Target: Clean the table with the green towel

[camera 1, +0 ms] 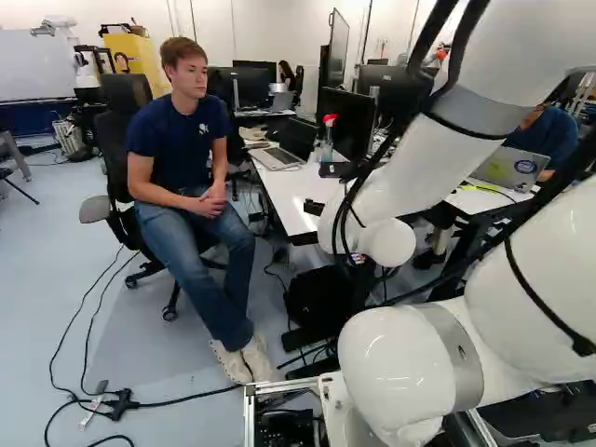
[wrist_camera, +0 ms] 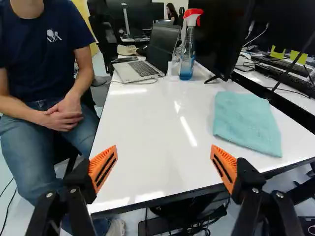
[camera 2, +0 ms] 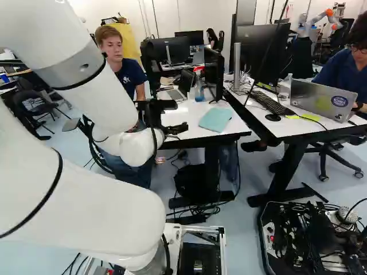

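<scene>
My gripper [wrist_camera: 165, 169] hangs released and empty over the near edge of the white table [wrist_camera: 147, 128], the green towel [wrist_camera: 246, 123] lying flat at the wrist view's right, so wiping could be ahead or finished.

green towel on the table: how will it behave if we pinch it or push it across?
The green towel lies flat and folded on the white table, so it is probably soft and floppy: pinched at one edge, it would likely drape and unfold. It looks light. The tabletop is glossy, so a pressed towel should slide easily, though it may bunch. The gripper is open, short of it.
</scene>
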Tool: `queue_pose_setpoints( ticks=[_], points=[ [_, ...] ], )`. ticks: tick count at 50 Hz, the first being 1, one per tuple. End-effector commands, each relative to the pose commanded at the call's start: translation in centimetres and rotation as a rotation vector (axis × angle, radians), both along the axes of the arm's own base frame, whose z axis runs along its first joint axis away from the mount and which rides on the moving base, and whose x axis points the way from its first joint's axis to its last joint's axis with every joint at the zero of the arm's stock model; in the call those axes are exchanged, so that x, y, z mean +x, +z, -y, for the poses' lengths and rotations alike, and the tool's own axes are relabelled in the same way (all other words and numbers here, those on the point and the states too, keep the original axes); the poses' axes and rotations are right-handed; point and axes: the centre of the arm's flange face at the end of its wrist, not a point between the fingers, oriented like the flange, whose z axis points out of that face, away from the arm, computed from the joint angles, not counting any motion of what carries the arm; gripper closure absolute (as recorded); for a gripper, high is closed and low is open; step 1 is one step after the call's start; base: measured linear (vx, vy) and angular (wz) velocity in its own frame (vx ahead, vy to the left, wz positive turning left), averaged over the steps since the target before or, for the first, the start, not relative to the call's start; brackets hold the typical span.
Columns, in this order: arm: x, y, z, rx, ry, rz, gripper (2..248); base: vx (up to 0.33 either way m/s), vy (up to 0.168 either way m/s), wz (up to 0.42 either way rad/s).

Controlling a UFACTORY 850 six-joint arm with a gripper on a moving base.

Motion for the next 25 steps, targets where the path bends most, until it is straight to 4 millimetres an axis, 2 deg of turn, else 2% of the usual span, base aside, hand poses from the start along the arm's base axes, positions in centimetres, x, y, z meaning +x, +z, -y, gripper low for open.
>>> queue_pose_setpoints(
  ticks=[25],
  points=[
    [-0.78,-0.42,-0.23,-0.002,0.011,0.015,3,0.000,0.000,0.000]
  ],
)
